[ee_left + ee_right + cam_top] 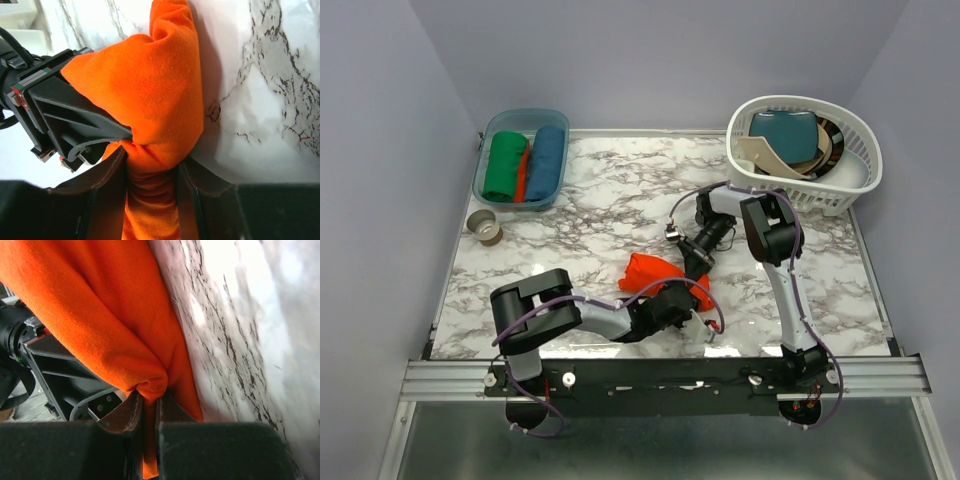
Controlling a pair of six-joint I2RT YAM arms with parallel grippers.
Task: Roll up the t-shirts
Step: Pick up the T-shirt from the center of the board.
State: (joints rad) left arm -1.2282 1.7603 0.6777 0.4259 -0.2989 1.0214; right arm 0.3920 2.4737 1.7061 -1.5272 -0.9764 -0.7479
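Observation:
A bright orange-red t-shirt (653, 272) lies bunched on the marble table, front centre. My left gripper (686, 302) is shut on its near end; in the left wrist view the cloth (145, 90) is pinched thickly between the fingers (111, 182). My right gripper (696, 264) is shut on a fold at its right edge; in the right wrist view the fold (100, 315) is clamped between the nearly closed fingers (126, 415). The two grippers are close together on the same end. Rolled green (504, 164) and blue (548, 162) shirts lie in a bin.
The teal bin (492, 196) stands at the back left, with an orange-red roll between the green and blue ones. A white laundry basket (850, 160) with dishes and boards stands at the back right. A tape roll (485, 228) lies on the left.

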